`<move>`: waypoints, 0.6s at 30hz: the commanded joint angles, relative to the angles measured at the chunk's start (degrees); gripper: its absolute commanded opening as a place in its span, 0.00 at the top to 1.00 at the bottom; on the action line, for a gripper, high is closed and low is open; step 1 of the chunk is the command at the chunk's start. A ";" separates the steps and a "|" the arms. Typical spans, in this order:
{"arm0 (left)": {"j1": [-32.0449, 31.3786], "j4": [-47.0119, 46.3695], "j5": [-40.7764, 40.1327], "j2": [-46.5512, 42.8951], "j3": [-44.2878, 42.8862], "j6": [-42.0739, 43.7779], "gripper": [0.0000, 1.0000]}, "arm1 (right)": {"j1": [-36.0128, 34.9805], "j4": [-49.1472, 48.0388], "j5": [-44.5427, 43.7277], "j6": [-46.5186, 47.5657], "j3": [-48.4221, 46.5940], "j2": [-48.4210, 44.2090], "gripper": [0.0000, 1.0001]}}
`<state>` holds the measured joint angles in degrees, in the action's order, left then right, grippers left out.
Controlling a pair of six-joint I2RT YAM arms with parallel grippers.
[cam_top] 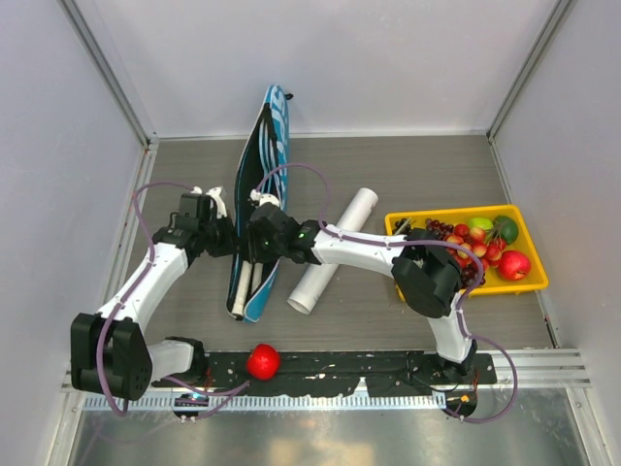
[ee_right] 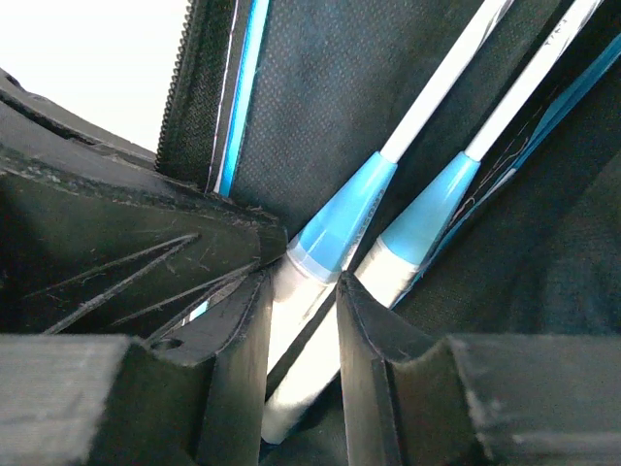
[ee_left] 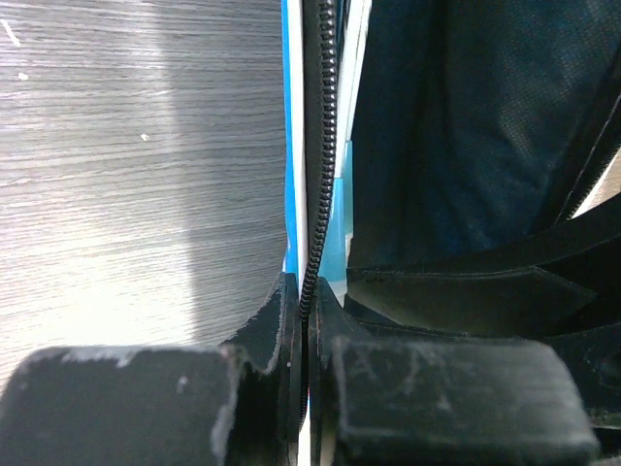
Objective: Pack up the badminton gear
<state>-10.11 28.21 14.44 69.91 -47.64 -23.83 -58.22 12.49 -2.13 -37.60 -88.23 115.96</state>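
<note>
The blue racket bag (cam_top: 273, 126) lies lengthwise at centre-left with its side open. Two rackets lie in it, and their pale handles (cam_top: 240, 296) stick out at the near end. My left gripper (cam_top: 222, 238) is shut on the bag's zipper edge (ee_left: 325, 116). My right gripper (cam_top: 260, 231) is inside the opening, closed round a racket handle (ee_right: 291, 320) below its light-blue cone (ee_right: 349, 214). The second racket (ee_right: 432, 209) lies beside it. The white tube (cam_top: 335, 252) lies right of the bag. Small white parts show on the grippers.
A yellow tray (cam_top: 537, 272) of fruit stands at the right. A small red ball (cam_top: 262, 361) rests by the arm bases at the near edge. Grey walls close in the left, back and right sides.
</note>
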 commanded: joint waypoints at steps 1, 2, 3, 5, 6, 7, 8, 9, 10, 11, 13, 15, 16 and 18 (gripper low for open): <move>0.26 0.18 0.33 -0.91 -3.16 2.12 1.00 | 1.61 6.05 -11.13 2.98 0.16 4.79 0.76; 0.61 0.62 0.24 -0.92 -3.42 2.47 1.00 | 1.88 6.66 -11.58 2.98 0.25 5.06 0.76; 0.79 1.23 0.24 -1.09 -3.78 2.83 1.00 | 1.97 6.76 -11.75 2.89 0.77 5.50 0.76; 1.40 2.55 -0.11 -1.27 -4.83 3.79 1.00 | 2.58 6.58 -11.76 2.10 2.08 5.85 0.76; 1.58 3.69 -0.81 -1.44 -5.36 4.32 1.00 | 2.93 6.49 -11.76 1.92 2.53 5.77 0.76; 1.76 4.57 -1.25 -1.53 -5.97 5.02 1.00 | 3.11 6.15 -12.02 1.66 3.58 5.68 0.76; 1.93 5.19 -1.77 -1.53 -6.32 5.64 1.00 | 3.28 5.97 -12.02 1.66 3.93 5.77 0.76; 2.11 5.63 -1.78 -1.62 -6.85 6.08 1.00 | 3.37 6.05 -12.19 1.57 4.29 5.68 0.76; 2.28 6.15 -2.04 -1.71 -7.29 6.43 1.00 | 3.55 6.05 -12.28 1.57 4.46 5.68 0.76; 2.37 6.51 -2.04 -1.53 -7.47 6.78 1.00 | 3.72 6.14 -12.37 1.40 4.38 5.94 0.76; 2.46 7.47 -2.74 -1.53 -8.26 7.40 1.00 | 4.16 6.58 -12.46 1.22 4.46 6.29 0.76; 2.55 8.35 -3.62 -1.44 -8.70 8.01 1.00 | 4.95 6.67 -12.37 1.13 4.64 6.82 0.76; 2.81 8.53 -3.63 -1.62 -8.79 8.19 1.00 | 5.22 6.76 -12.28 1.22 4.90 7.08 0.76; 3.25 8.71 -3.63 -2.14 -8.70 8.10 1.00 | 5.66 6.76 -11.76 1.13 5.34 7.52 0.76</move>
<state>-8.21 35.44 11.86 70.19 -52.45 -17.39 -56.34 8.67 -4.71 -39.40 -86.52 118.19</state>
